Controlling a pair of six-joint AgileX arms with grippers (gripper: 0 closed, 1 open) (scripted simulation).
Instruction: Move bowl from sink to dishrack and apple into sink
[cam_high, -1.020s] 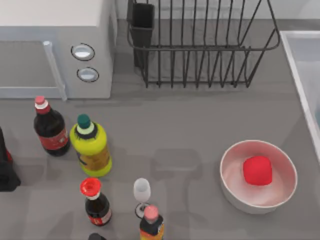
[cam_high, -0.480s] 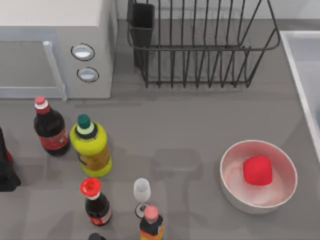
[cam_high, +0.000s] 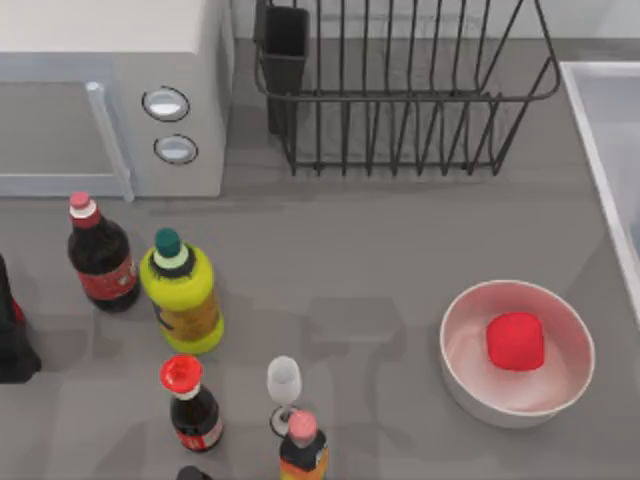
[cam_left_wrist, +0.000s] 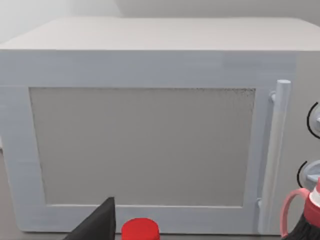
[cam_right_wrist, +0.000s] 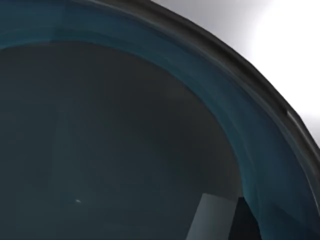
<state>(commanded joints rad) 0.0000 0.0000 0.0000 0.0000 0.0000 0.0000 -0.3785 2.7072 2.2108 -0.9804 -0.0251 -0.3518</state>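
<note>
The teal-blue bowl (cam_right_wrist: 150, 125) is very close in the right wrist view, with its dark inside and curved rim spread across the picture. A grey and dark part of my right gripper (cam_right_wrist: 220, 220) sits just over the bowl's inside near the rim. The sink (cam_high: 600, 130) is the pale basin at the table's right edge. The black wire dishrack (cam_high: 400, 95) stands at the back centre, its utensil cup (cam_high: 286, 45) at its left corner. The red apple (cam_high: 515, 340) lies inside a white bowl (cam_high: 460, 365) at the front right, left of the sink.
A white microwave (cam_high: 110, 100) fills the back left, and the left wrist view faces its door (cam_left_wrist: 142, 145). Several bottles (cam_high: 180, 290) and a small glass (cam_high: 284, 385) stand at the front left. Open grey table lies between the dishrack and the white bowl.
</note>
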